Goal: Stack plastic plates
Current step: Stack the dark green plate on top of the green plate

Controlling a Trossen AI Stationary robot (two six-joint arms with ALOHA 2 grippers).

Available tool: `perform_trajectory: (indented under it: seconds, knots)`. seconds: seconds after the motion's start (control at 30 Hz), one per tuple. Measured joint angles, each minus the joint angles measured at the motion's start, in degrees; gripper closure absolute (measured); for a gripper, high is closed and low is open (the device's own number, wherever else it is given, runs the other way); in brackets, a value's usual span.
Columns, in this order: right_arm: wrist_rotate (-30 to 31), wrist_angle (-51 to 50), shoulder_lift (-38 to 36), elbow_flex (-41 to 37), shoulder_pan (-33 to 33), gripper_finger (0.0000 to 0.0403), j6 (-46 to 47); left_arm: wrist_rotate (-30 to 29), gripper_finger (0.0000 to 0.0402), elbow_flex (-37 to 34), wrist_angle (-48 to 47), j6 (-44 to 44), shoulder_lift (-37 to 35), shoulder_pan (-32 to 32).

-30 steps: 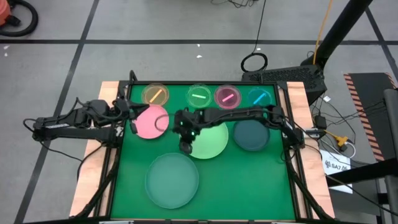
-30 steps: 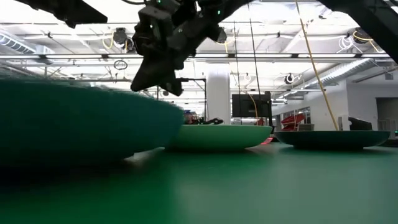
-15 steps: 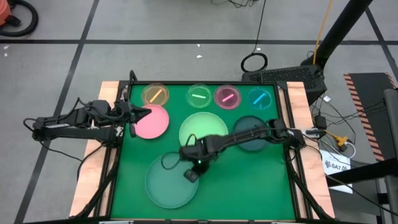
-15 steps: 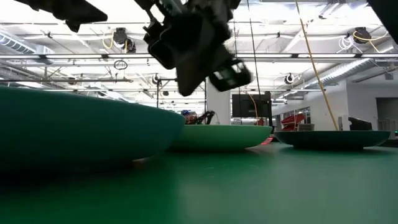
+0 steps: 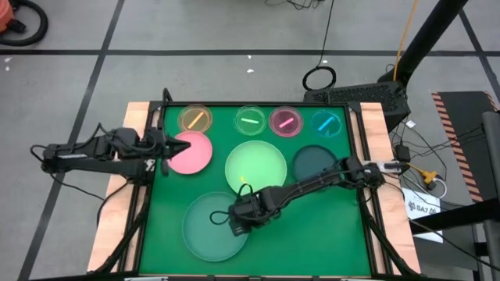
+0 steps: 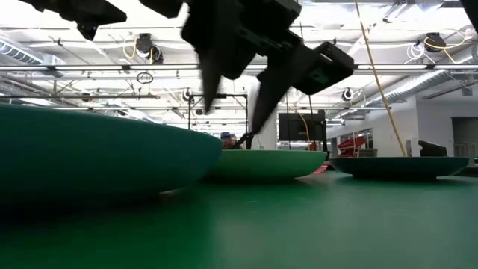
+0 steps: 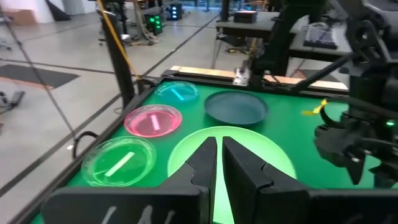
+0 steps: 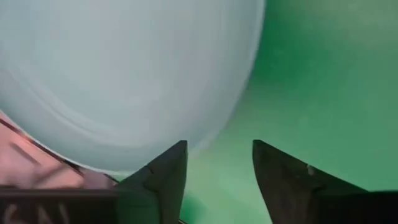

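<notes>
Four larger plastic plates lie on the green mat: pink (image 5: pixel 195 154), light green (image 5: pixel 255 165), dark teal (image 5: pixel 315 166) and frosted clear (image 5: pixel 209 230). Small amber (image 5: pixel 194 119), green (image 5: pixel 250 120), pink (image 5: pixel 286 122) and blue (image 5: pixel 326 122) plates line the far edge. My right gripper (image 5: pixel 234 222) hangs open above the frosted plate's right rim (image 8: pixel 205 134), fingers pointing down (image 6: pixel 239 97). My left gripper (image 5: pixel 169 147) is shut (image 7: pixel 217 163) high above the pink plate's left part. My left gripper's shut tips are well above the large pink plate's left part (image 5: pixel 173 150), coming level from the table's left. They do not touch it.
Wooden rails (image 5: pixel 117 195) border the mat (image 5: pixel 328 226) on both sides. Bare mat lies at the near right. Cables and a stand (image 5: pixel 367 94) sit beyond the far right corner. The room shows behind the table in the low view.
My right gripper has gone from the light green plate's left side toward the table's near edge, to the frosted plate's right rim. It has turned its fingers downward and opened.
</notes>
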Motion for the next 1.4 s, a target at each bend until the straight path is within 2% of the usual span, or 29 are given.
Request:
perform_trajectory:
  seconds: [0.1,0.3,0.5,0.7,1.07,1.4]
  knots:
    - [0.88,3.49,0.0,0.0,0.7,0.0219,4.35,0.0,0.0369,0.0,-1.5,-0.44,0.02,-2.32]
    - [4.73,7.16,0.02,0.02,2.15,0.0235,10.26,0.0,0.0369,0.0,-2.97,-1.06,0.01,-6.75]
    - [6.84,3.03,0.02,0.67,2.38,0.0251,10.68,-0.02,0.0369,0.0,-0.33,1.02,0.0,-9.21]
    - [8.53,-4.08,0.31,0.63,2.11,0.0256,9.16,-0.41,0.0369,0.0,1.76,4.31,0.01,-9.46]
    - [14.38,-0.77,1.35,0.63,2.04,0.0257,9.68,-0.66,0.0369,0.0,4.03,8.7,0.02,-9.42]
    - [14.5,0.28,4.33,0.59,1.97,0.0257,9.68,-0.72,0.0369,0.0,6.35,10.94,0.02,-9.42]
